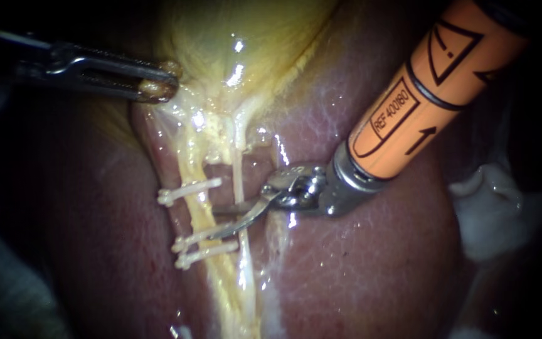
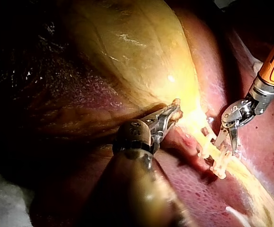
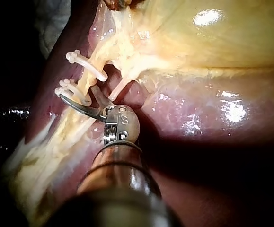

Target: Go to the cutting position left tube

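Our left instrument [image 1: 158, 85] reaches in level from the upper left of the endoscope view. Its jaws are closed on the yellow lower end of the gallbladder [image 1: 233, 37], holding it toward the upper left. Our right instrument [image 1: 219, 223] slants down from the upper right. Its orange shaft ends in a metal wrist at the centre, bent so that two curved blades point left. The blades stand apart with a gap between them and grip nothing.

The left tube [image 1: 197, 213] is the thick yellow strand running from the gallbladder down through the centre left. It carries an upper clip [image 1: 189, 190] and two lower clips [image 1: 211, 251] set close together. The blade tips sit at the tube's right edge, in the bare stretch between the upper clip and the lower pair. The lower blade tip is just beside the nearer of the two lower clips.

A thin pale tube [image 1: 238, 172] runs just right of the thick one, and the blades cross in front of it. Right of the blades lies open, glistening liver [image 1: 359, 270]. Left of the clips the liver falls off into shadow.
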`<state>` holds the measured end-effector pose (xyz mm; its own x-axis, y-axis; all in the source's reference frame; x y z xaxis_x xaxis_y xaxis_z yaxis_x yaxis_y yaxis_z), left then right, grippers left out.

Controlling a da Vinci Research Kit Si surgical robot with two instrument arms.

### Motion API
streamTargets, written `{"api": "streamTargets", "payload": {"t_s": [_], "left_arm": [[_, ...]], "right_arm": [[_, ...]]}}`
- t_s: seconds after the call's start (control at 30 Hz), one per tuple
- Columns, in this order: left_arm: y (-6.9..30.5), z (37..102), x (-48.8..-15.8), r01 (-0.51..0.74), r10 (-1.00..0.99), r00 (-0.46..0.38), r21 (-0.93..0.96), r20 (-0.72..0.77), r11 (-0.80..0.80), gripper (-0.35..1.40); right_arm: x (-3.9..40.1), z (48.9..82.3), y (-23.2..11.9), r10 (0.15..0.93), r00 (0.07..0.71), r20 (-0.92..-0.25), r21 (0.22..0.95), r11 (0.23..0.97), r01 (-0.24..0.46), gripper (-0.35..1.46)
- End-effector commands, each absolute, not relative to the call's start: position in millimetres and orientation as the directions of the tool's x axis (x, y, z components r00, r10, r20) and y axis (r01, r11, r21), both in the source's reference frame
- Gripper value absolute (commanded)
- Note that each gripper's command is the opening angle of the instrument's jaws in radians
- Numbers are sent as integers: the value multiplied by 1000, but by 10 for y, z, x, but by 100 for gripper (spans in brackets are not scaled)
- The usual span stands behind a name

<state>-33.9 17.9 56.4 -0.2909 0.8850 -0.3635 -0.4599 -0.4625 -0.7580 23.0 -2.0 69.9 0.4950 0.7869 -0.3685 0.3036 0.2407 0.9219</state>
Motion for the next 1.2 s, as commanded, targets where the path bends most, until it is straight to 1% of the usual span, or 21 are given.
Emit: {"api": "streamTargets", "payload": {"t_s": [0.03,0.3,0.5,0.67,0.77,1.0,1.07,1.2], "left_arm": [[180,564,-339,-460,885,-291,-758,-363,-462,-35],[180,564,-340,-460,885,-291,-758,-363,-462,-35],[180,564,-340,-460,885,-291,-758,-363,-462,-35],[180,564,-340,-460,885,-291,-758,-363,-462,-35],[180,564,-340,-460,885,-291,-758,-363,-462,-35],[180,564,-340,-460,885,-291,-758,-363,-462,-35],[180,564,-340,-460,885,-291,-758,-363,-462,-35],[179,564,-339,-460,885,-291,-758,-363,-463,-35]], "right_arm": [[233,697,-19,791,489,-368,921,237,310,143],[248,687,-18,817,448,-363,913,215,347,143],[262,680,-21,824,437,-361,910,209,358,143],[283,676,-27,832,422,-360,906,206,369,143],[293,673,-32,834,422,-356,909,204,364,143],[304,664,-34,827,369,-424,880,281,383,143],[303,661,-32,821,354,-448,869,306,389,140],[300,650,-27,814,338,-473,855,330,401,140]]}}
